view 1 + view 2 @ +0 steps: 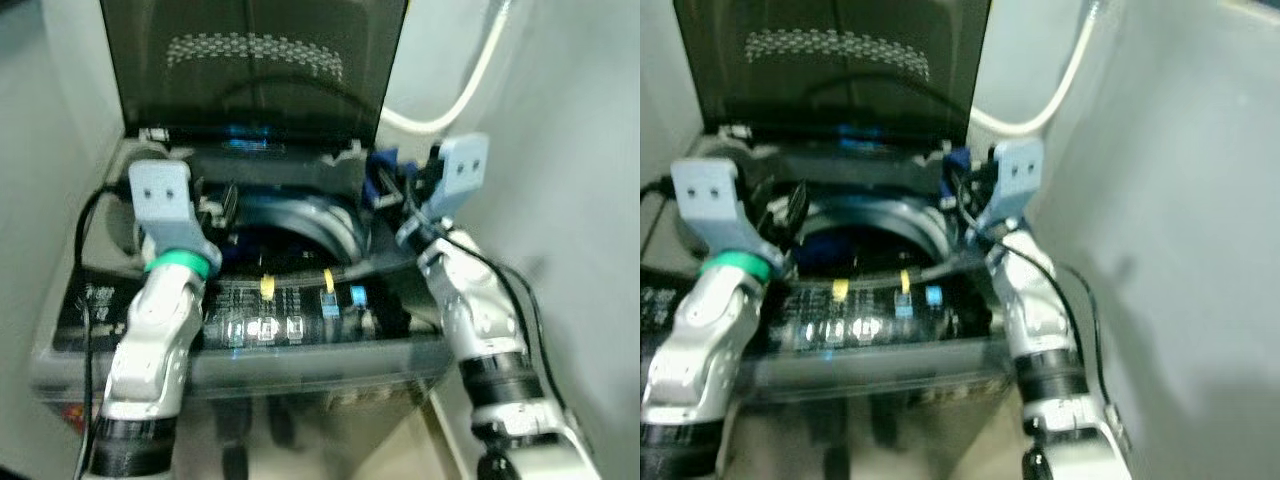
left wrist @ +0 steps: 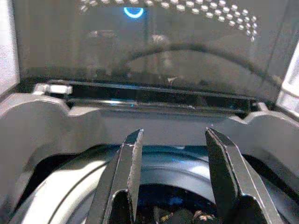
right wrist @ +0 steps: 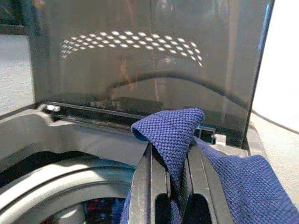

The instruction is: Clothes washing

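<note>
Right wrist view has the blue cloth (image 3: 177, 135) pinched between the right gripper (image 3: 175, 186) fingers, at the washer's (image 1: 300, 350) far right rim; left gripper (image 2: 175, 154) hangs wide over the drum (image 1: 300, 225), seemingly empty; lid (image 1: 250, 60) stands raised.

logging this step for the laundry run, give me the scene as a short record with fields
machine: top-loading washing machine, control panel at its front edge
lid: dark lid raised upright at the back
drum: drum opening uncovered; contents too dark to tell
left end effector: open, holding nothing, above the left side of the drum
right end effector: shut on a blue knitted cloth, at the right rim of the drum
hose: white hose along the wall behind
</note>
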You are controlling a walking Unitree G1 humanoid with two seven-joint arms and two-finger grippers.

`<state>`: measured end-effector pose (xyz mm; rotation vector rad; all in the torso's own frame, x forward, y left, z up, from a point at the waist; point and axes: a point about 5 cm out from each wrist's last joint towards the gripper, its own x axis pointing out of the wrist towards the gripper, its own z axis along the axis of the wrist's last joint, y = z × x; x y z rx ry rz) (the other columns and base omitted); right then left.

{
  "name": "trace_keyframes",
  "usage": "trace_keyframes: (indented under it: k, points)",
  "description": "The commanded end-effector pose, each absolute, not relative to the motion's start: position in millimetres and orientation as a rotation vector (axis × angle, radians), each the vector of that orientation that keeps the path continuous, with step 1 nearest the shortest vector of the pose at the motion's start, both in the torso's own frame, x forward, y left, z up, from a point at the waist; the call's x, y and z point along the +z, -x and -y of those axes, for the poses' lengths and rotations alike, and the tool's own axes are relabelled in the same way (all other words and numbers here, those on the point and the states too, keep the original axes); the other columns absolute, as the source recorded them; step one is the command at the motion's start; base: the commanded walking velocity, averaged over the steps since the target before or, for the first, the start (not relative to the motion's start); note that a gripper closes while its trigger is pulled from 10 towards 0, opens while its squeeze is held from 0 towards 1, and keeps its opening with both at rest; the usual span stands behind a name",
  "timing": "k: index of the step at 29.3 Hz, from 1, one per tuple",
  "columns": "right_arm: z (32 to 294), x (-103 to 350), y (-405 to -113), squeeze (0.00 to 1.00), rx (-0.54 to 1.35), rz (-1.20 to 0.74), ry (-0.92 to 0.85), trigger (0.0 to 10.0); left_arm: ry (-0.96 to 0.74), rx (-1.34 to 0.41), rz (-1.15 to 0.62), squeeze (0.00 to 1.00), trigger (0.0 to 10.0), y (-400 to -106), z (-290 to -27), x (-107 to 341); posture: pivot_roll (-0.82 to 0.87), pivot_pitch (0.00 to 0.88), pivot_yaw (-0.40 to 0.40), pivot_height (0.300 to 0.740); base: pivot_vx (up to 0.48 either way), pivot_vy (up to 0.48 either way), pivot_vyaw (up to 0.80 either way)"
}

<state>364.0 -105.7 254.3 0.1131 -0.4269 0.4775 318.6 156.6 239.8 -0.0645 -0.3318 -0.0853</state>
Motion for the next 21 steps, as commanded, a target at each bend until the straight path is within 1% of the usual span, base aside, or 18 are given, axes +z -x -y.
trace_keyframes:
  k: [1,10,13,14,15,17,18,19,20,21]
  points:
    - [113.2,257.8,-363.3,0.00,0.457,0.447,-0.121,10.0,0.080,-0.115,0.324,0.00,10.0,-317.7,-149.4,238.5,0.08,0.019,-0.041,0.740,0.000,0.000,0.00]
    - [115.7,270.2,-364.9,0.00,0.469,0.478,-0.130,10.0,0.083,-0.133,0.320,0.00,10.0,-316.5,-146.4,236.4,0.08,0.019,-0.042,0.740,0.000,0.000,0.00]
    - [110.9,282.1,-367.1,0.00,0.503,0.497,-0.111,10.0,0.080,-0.133,0.320,0.00,10.0,-316.4,-146.1,236.2,0.08,0.019,-0.042,0.740,0.000,0.000,0.00]
    - [103.3,298.7,-372.5,0.00,0.544,0.502,-0.069,10.0,0.078,-0.134,0.320,0.00,10.0,-317.3,-146.3,236.3,0.06,0.020,-0.027,0.740,0.000,0.000,0.00]
    - [103.3,298.7,-372.5,0.00,0.544,0.502,-0.069,10.0,0.078,-0.134,0.320,0.00,10.0,-317.3,-146.3,236.3,0.06,0.020,-0.027,0.740,0.000,0.000,0.00]
    - [88.7,347.7,-378.4,0.00,0.624,0.566,-0.020,10.0,0.073,-0.137,0.321,0.00,10.0,-319.6,-146.6,237.3,0.06,0.022,-0.024,0.740,0.000,0.000,0.00]
    - [86.7,412.6,-374.2,0.00,0.649,0.714,-0.078,10.0,0.071,-0.137,0.326,0.00,10.0,-321.2,-147.4,238.8,0.06,0.025,-0.015,0.740,0.000,0.000,0.00]
    - [86.7,412.6,-374.2,0.00,0.649,0.714,-0.078,10.0,0.071,-0.137,0.326,0.00,10.0,-321.2,-147.4,238.8,0.06,0.025,-0.015,0.740,0.000,0.000,0.00]
    - [87.7,428.7,-371.5,0.00,0.649,0.755,-0.101,10.0,0.071,-0.138,0.327,0.00,10.0,-321.6,-147.8,239.1,0.06,0.025,-0.015,0.740,0.000,0.000,0.00]
    - [97.1,468.1,-362.9,0.00,0.620,0.854,-0.193,10.0,0.068,-0.142,0.326,0.00,10.0,-321.0,-147.5,239.1,0.06,0.025,-0.015,0.740,0.000,0.000,0.00]
